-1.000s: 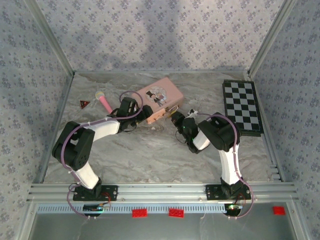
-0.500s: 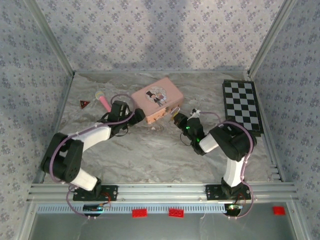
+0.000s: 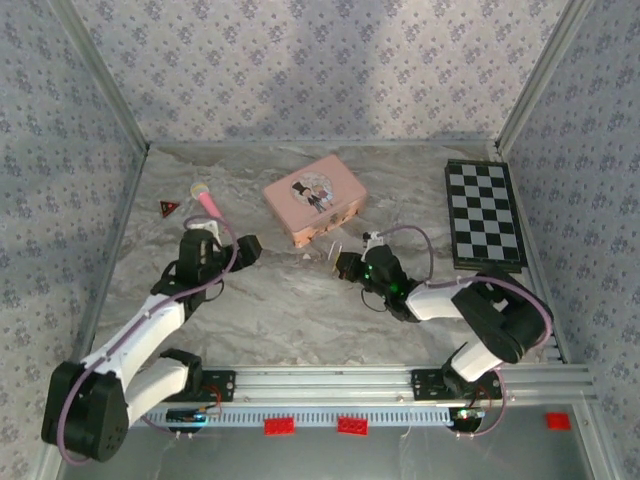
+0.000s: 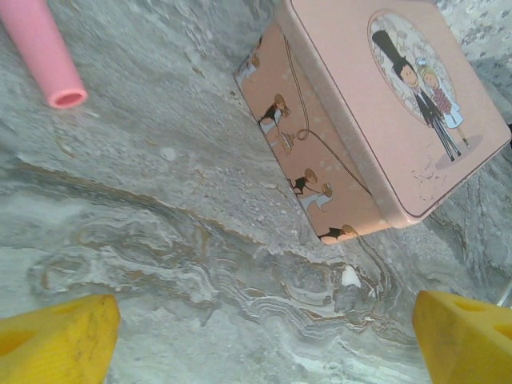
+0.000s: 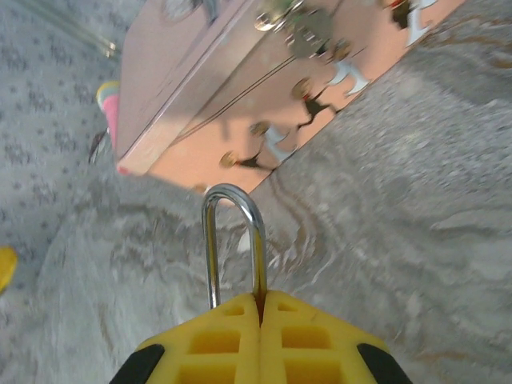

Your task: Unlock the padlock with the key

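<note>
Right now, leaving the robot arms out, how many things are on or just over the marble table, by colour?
Pink: 2 (tin, stick)
Red: 1 (triangle)
Black-and-white: 1 (checkerboard)
Silver: 1 (padlock, shackle showing, held by the right end effector)
Total: 5

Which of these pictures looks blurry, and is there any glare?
Right wrist view: the pink tin is smeared and out of focus, while the padlock in the right claw is sharp, its shackle glinting. Left wrist view: the tin is crisp. Top view: even light, soft shadows on the back wall.
</note>
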`<state>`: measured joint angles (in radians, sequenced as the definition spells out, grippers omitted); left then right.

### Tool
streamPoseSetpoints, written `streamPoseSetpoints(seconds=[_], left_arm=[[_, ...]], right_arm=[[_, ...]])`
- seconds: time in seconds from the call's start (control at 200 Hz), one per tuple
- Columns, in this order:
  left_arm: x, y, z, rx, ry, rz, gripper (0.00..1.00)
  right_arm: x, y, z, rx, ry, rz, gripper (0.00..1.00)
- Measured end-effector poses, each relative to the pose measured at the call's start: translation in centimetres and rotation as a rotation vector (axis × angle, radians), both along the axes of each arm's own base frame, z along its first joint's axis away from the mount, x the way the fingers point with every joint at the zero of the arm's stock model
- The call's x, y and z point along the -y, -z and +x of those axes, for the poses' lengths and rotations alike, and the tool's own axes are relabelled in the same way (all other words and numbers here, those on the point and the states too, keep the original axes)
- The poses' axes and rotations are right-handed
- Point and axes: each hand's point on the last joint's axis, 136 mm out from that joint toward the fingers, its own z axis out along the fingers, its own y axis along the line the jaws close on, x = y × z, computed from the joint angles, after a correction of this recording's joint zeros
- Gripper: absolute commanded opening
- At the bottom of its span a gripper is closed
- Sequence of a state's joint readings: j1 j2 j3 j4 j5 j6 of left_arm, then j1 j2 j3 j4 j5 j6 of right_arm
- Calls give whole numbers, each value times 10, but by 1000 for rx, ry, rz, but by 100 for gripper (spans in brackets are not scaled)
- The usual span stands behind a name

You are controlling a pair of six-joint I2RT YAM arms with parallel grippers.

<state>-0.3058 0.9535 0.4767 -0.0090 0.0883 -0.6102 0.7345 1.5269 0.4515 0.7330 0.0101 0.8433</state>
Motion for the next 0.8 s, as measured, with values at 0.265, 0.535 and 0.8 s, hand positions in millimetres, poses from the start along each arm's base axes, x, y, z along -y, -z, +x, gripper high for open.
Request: streamPoseSetpoints(seconds=[0.265, 0.535, 0.8], left_arm=[[-32, -28, -13, 114, -77, 82, 96], [-53, -27, -23, 140, -144, 126, 96], [-54, -11, -29, 105, -142, 136, 97]], right_arm=[[-26, 7, -30, -44, -135, -124, 0], [-50, 11, -44, -61, -216, -187, 0], [-76, 27, -40, -100, -255, -219, 0]])
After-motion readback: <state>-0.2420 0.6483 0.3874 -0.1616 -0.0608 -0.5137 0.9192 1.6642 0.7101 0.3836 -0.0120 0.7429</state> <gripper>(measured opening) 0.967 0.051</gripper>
